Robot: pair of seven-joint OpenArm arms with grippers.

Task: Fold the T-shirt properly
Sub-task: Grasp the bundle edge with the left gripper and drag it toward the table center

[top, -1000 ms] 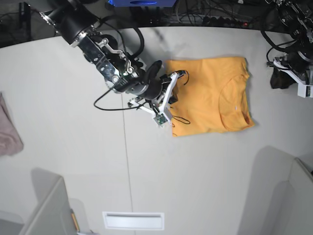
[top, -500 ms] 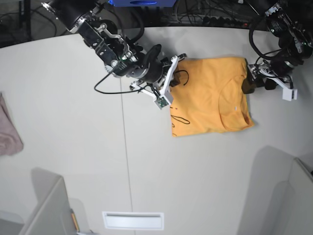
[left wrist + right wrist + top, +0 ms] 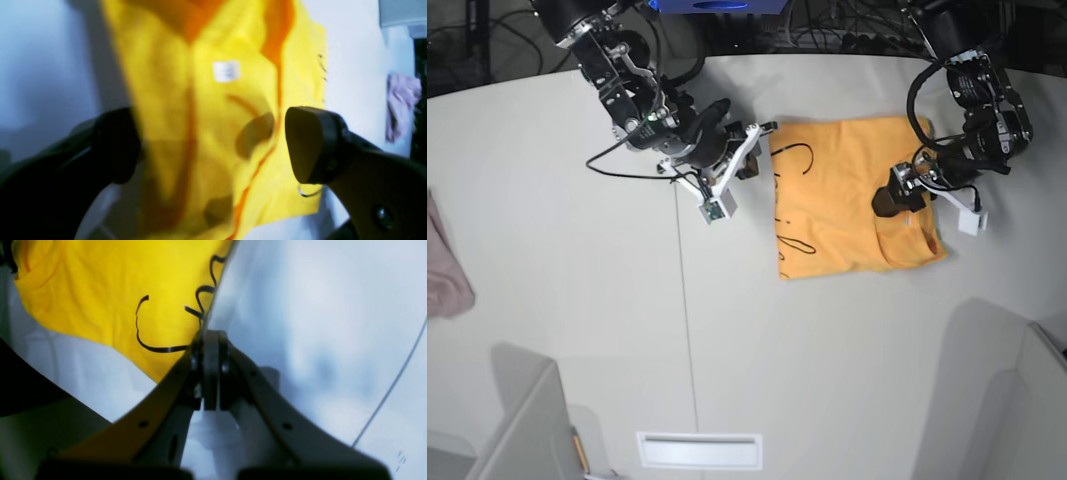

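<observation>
Left gripper [image 3: 213, 146] stood wide open over the T-shirt [image 3: 857, 195], its two dark fingers [image 3: 310, 143] spread to either side of the yellow cloth near the neck opening, where a small white label [image 3: 226, 71] showed; in the base view it [image 3: 905, 195] sat low over the shirt's right part, and whether the fingers touched the cloth could not be told. Right gripper [image 3: 210, 350] was fully closed, fingertips pressed together at the shirt's left edge, right beside the black cursive print [image 3: 160, 326]; whether any cloth was pinched between them could not be told. In the base view this gripper [image 3: 757, 150] lay at the shirt's upper left corner. The T-shirt lay folded into a rough rectangle on the white tabletop [image 3: 827, 350], print showing along its left side. A small pinkish cloth [image 3: 445, 265] lay well apart at the tabletop's far left edge
</observation>
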